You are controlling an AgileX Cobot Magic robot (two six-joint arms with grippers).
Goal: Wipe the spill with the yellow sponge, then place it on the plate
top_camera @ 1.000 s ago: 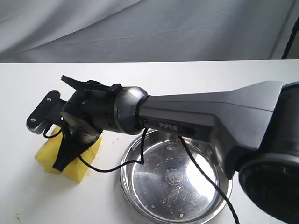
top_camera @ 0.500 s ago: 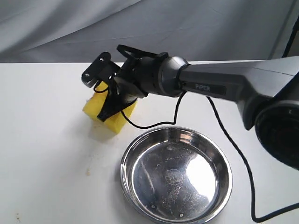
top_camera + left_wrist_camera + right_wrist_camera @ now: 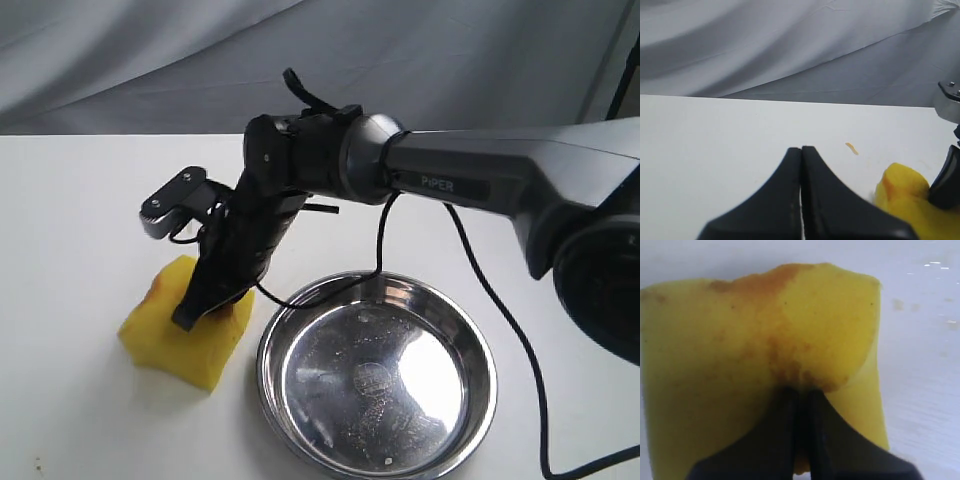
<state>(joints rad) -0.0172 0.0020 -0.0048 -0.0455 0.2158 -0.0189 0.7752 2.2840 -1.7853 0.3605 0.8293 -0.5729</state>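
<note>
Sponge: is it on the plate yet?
No, the sponge sits outside the plate's rim, on its left in the exterior view.

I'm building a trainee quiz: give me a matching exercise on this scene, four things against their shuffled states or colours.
1 yellow sponge
2 plate
3 left gripper
4 right gripper

a shut, holding nothing
b shiny metal
c shut on the sponge
d stained orange

Pairs: 1-d, 2-b, 3-a, 4-c

White table (image 3: 80, 200) bearing a steel plate (image 3: 400, 400), a yellow sponge (image 3: 160, 335) just beside it, and a small orange streak (image 3: 852, 148)
</note>
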